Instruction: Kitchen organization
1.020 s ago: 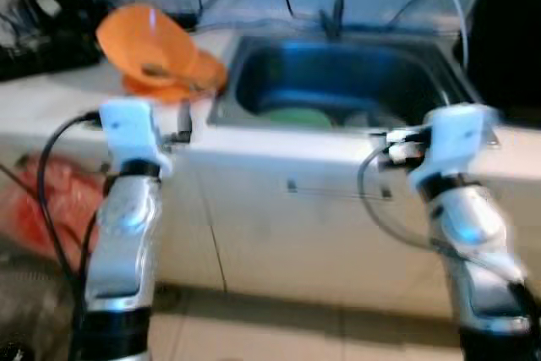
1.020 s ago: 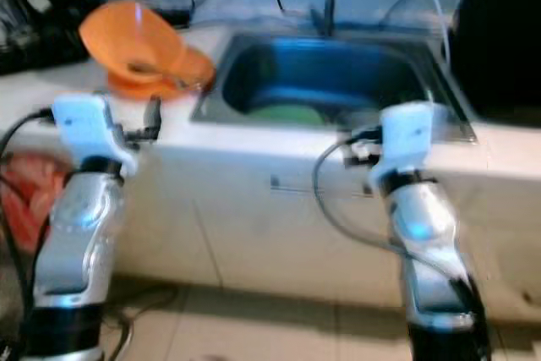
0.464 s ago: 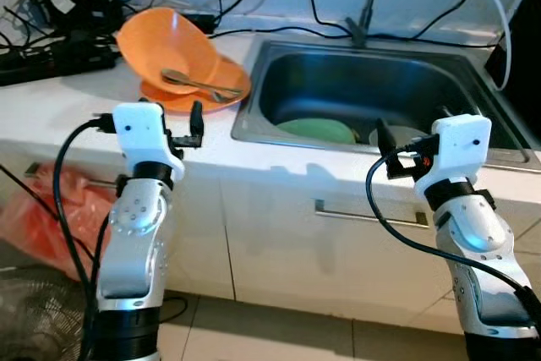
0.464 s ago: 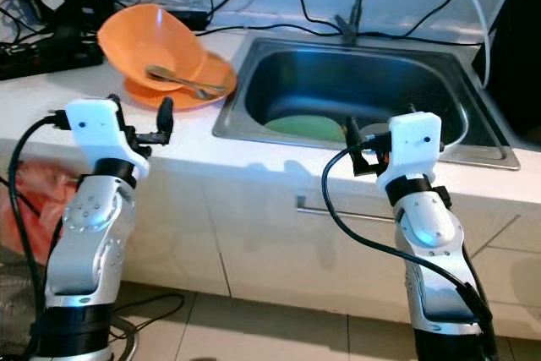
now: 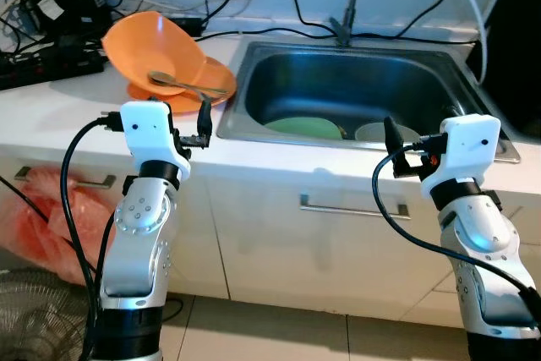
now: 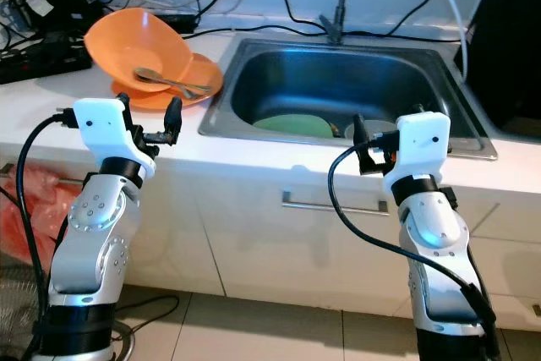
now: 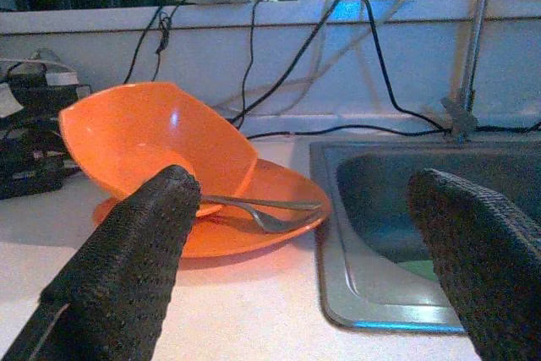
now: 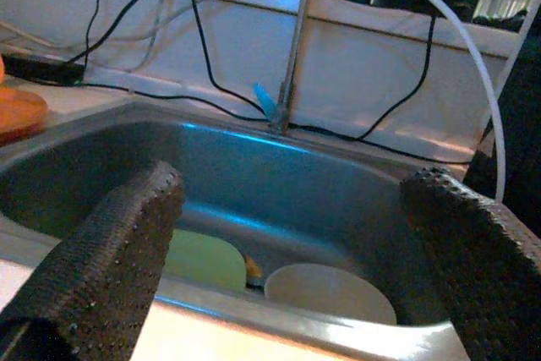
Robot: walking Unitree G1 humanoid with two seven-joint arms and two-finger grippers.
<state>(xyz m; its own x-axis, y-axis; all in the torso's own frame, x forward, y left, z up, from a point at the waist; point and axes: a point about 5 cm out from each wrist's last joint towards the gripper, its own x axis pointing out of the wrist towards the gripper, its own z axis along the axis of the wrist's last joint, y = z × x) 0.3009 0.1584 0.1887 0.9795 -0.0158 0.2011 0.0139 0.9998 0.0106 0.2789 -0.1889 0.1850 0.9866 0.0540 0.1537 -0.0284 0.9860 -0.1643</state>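
My left pincer (image 7: 296, 276) hangs released over the desk (image 5: 59, 116) edge, facing the tilted orange bowl (image 5: 152, 44) on its orange plate (image 5: 215, 82), a fork (image 7: 262, 206) half hidden beneath. My right pincer (image 8: 287, 276), also released, faces the sink (image 5: 355, 82), whose rim cuts off a green plate (image 5: 300, 125) and white dish (image 5: 376, 131).

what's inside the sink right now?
In the sink: a green plate lying flat and a white bowl beside it, with something small and yellow between them. The front wall hides the nearest strip of the basin floor.

Orange bowl (image 5: 154, 46) on orange plate (image 5: 199, 84). Steel-grey sink (image 5: 456, 90); green plate (image 5: 300, 126), white bowl (image 5: 378, 132) inside. White tabletop (image 5: 51, 112).
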